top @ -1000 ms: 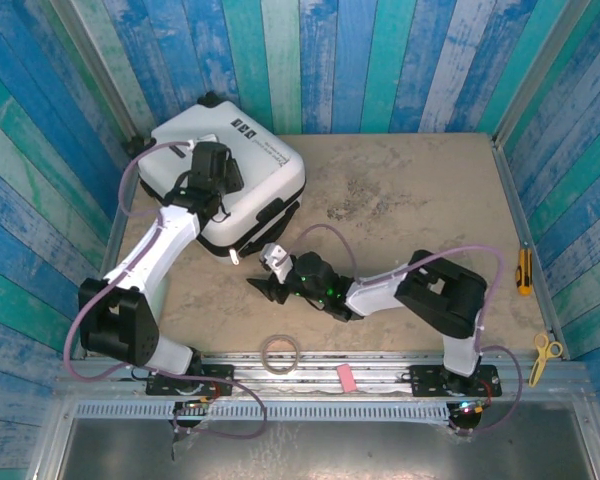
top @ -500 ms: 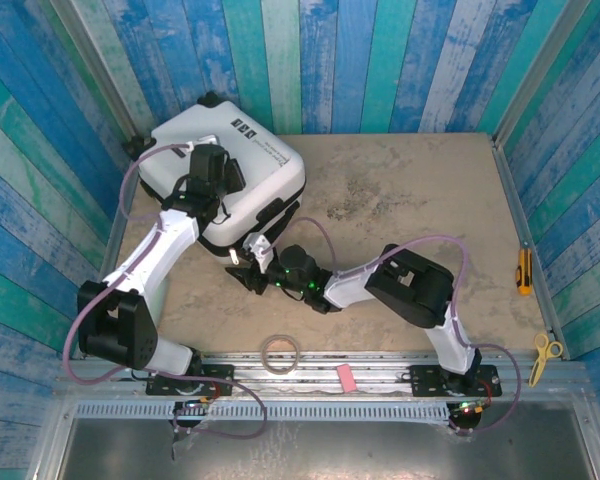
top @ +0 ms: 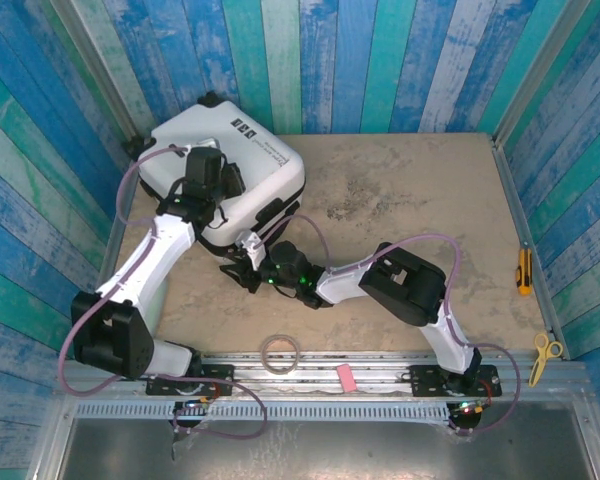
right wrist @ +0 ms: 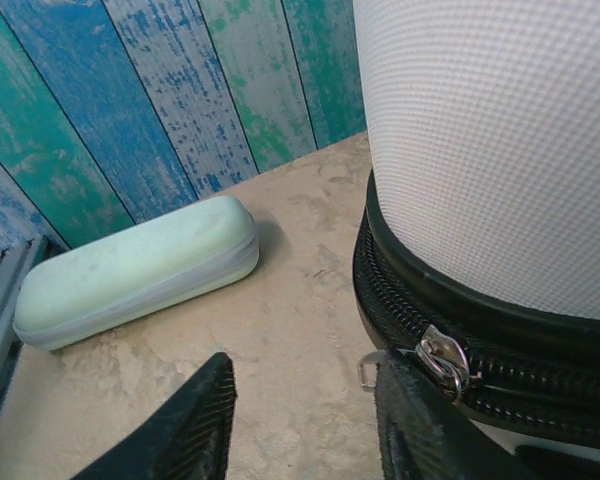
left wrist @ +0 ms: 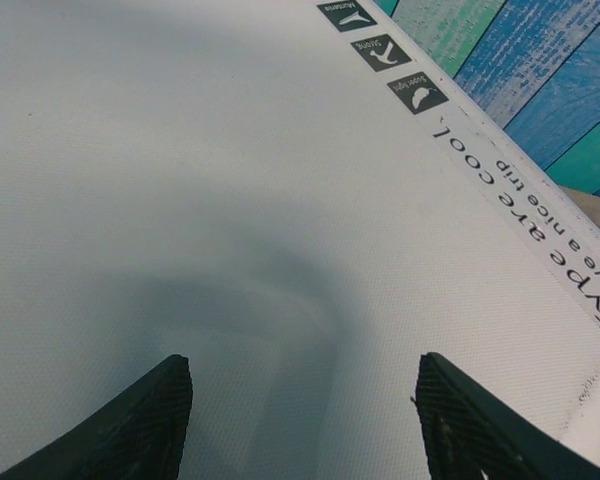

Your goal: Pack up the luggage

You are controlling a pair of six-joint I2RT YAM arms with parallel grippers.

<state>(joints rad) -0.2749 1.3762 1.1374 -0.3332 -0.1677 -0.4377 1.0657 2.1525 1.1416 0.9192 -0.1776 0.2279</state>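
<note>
We see small white hard-shell suitcase (top: pixel 270 165) zipped shut, lying flat at upper left of beige tabletop (top: pixel 410 190). Left gripper (left wrist: pixel 302 360) over its white lid, black fingers spread, nothing between; contact we cannot tell. Right gripper (right wrist: pixel 305 365) low at suitcase's near edge, fingers apart, unclenched, right finger just beside silver zipper pull (right wrist: pixel 440 360). Pale green oblong case (right wrist: pixel 130 265) on tabletop, left of wrist frame

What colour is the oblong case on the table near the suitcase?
The oblong case is pale mint green; clearest in right wrist view.
</note>
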